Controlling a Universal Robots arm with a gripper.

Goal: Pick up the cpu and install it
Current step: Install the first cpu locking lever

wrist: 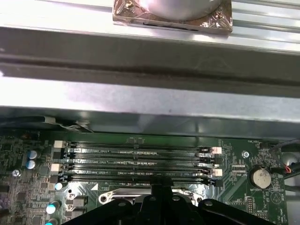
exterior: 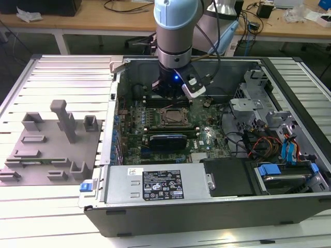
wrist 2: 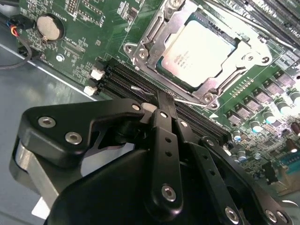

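The cpu (wrist 2: 197, 50), a flat square chip with a silvery-white top, lies inside the metal-framed socket (wrist 2: 154, 35) on the green motherboard. In the exterior view the socket (exterior: 173, 117) sits at the middle of the open computer case, just in front of the arm. My gripper (wrist 2: 164, 99) hangs just off one side of the socket, over the black memory slots. Its black fingers are shut together with nothing between them. The tip is close to the socket's thin wire lever (wrist 2: 140, 90). In the first wrist view the gripper (wrist: 161, 183) stands at the edge of the socket frame.
Several black memory slots (wrist: 136, 161) run beside the socket, below the grey case wall (wrist: 140, 93). A coin battery (wrist 2: 49, 27) sits on the board. A grey fixture plate (exterior: 46, 150) lies at the exterior view's left. The power supply (exterior: 155, 183) and drive cage (exterior: 253, 108) bound the board.
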